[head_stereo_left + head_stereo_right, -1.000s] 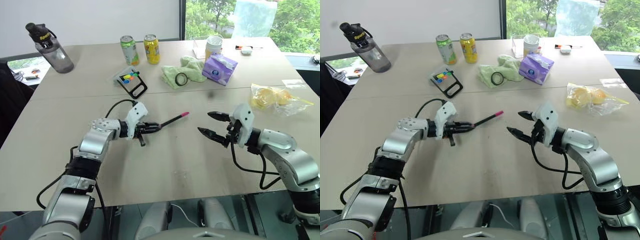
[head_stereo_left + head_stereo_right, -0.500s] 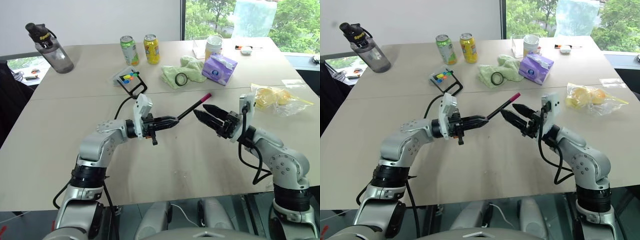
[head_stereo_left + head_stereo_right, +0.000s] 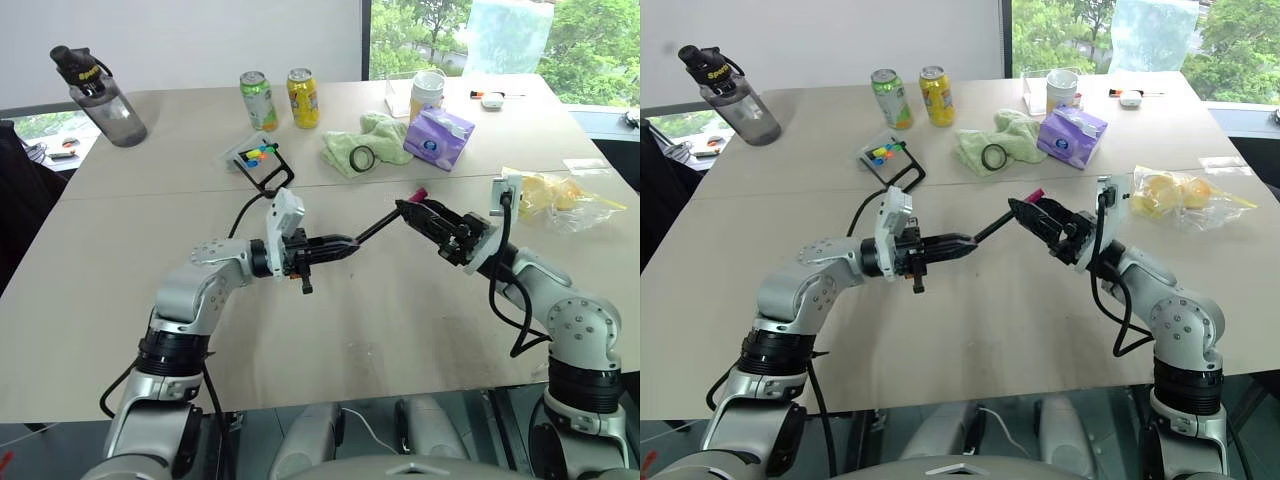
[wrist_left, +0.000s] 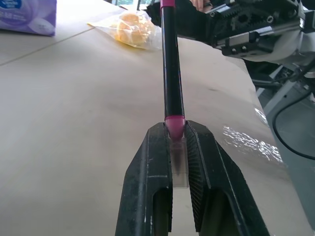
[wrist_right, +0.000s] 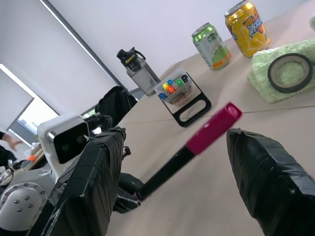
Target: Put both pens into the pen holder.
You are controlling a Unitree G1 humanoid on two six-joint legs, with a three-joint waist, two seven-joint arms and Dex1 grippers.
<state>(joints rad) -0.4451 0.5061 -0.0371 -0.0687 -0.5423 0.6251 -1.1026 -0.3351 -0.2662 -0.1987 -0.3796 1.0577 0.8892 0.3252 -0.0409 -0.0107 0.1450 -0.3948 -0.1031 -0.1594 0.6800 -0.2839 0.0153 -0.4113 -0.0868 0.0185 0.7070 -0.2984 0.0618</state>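
Note:
A slim black pen (image 3: 380, 226) with pink ends hangs tilted, its far end higher, above the middle of the table. My left gripper (image 3: 345, 241) is shut on its near pink end (image 4: 174, 124). The pen's far pink end (image 5: 214, 129) lies between the spread fingers of my right gripper (image 3: 408, 206), which is open; I cannot tell whether either finger touches it. The pen holder (image 3: 262, 163), a small clear box with a black loop frame and short coloured markers inside, sits on the table behind my left arm, also in the right wrist view as the pen holder (image 5: 179, 93).
Along the far side stand a dark water bottle (image 3: 100, 85), a green can (image 3: 259, 98) and a yellow can (image 3: 303, 96). A green cloth with a tape roll (image 3: 363, 157), a purple tissue pack (image 3: 438, 138) and a bag of yellow fruit (image 3: 555, 195) lie toward the right.
Both arms have risen. The left gripper carried the pen up and to the right; the right gripper rolled over and closed in, so its fingers now flank the pen's pink far end.

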